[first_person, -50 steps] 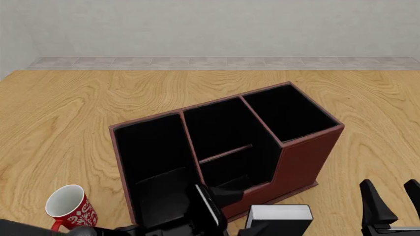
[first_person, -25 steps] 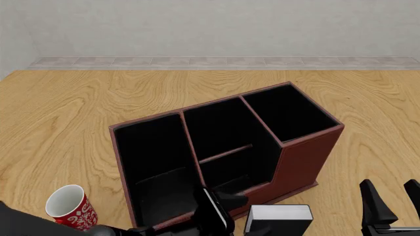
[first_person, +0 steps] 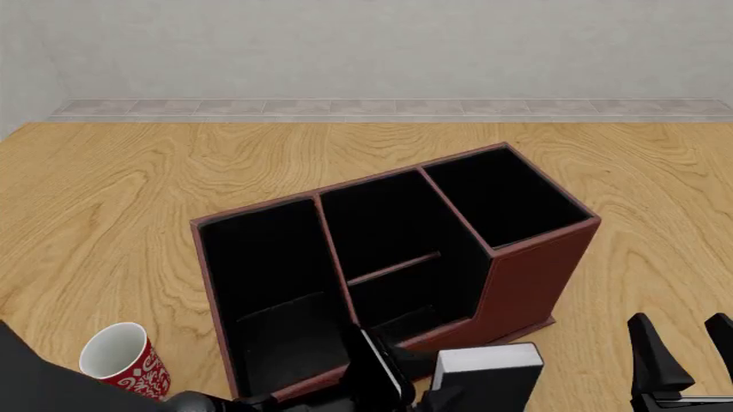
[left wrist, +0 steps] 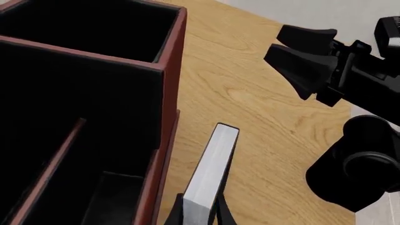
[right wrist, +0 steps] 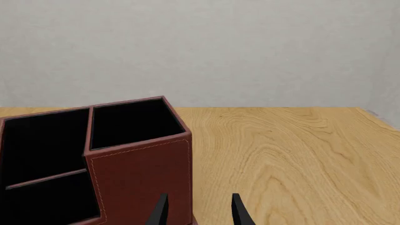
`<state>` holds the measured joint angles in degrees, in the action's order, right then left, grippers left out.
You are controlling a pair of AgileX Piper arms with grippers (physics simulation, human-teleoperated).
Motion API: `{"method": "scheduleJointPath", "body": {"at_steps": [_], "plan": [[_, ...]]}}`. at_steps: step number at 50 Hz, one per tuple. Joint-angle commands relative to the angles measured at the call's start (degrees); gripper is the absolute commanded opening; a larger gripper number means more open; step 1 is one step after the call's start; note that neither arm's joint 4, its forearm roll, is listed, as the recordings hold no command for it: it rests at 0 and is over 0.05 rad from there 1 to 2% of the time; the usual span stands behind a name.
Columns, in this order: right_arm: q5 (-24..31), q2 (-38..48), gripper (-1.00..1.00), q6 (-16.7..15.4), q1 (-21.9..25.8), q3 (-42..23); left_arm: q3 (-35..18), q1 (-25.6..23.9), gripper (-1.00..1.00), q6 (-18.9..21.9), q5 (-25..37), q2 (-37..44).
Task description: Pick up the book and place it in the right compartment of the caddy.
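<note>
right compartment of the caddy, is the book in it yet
No, the right compartment is bare black inside; the book is outside the caddy's front.

The book (first_person: 487,378) runs off the front view's bottom edge, so its lower part cannot be seen; the left gripper (first_person: 401,396) is cut there too, fingertips hidden. In the left wrist view the fingertips flank the page block between the jaws, contact unclear. The right gripper (first_person: 687,360) shows just two fingers above the edge. The caddy (right wrist: 140,164) is cropped beyond the right jaws.
</note>
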<state>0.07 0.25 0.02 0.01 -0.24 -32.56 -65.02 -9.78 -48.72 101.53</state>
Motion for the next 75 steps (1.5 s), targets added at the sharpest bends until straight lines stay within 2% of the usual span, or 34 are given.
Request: {"method": "scheduleJointPath", "body": {"at_steps": [1, 21, 37, 75], "plan": [[0.0, 0.0, 1.0, 0.01, -0.01, 0.0, 0.34, -0.84, -1.0, -0.29, -0.26, 0.99], [0.0, 0.0, 1.0, 0.0, 0.0, 0.0, 0.58, -2.31, -1.0, 0.61, 2.39, -3.1], [0.01, 0.01, 1.0, 0.01, 0.0, 0.0, 1.1, -4.41, -1.0, 2.33, 6.1, -9.43], [0.0, 0.0, 1.0, 0.0, 0.01, 0.0, -0.9, -4.44, -1.0, 5.61, 16.26, -21.77]]}}
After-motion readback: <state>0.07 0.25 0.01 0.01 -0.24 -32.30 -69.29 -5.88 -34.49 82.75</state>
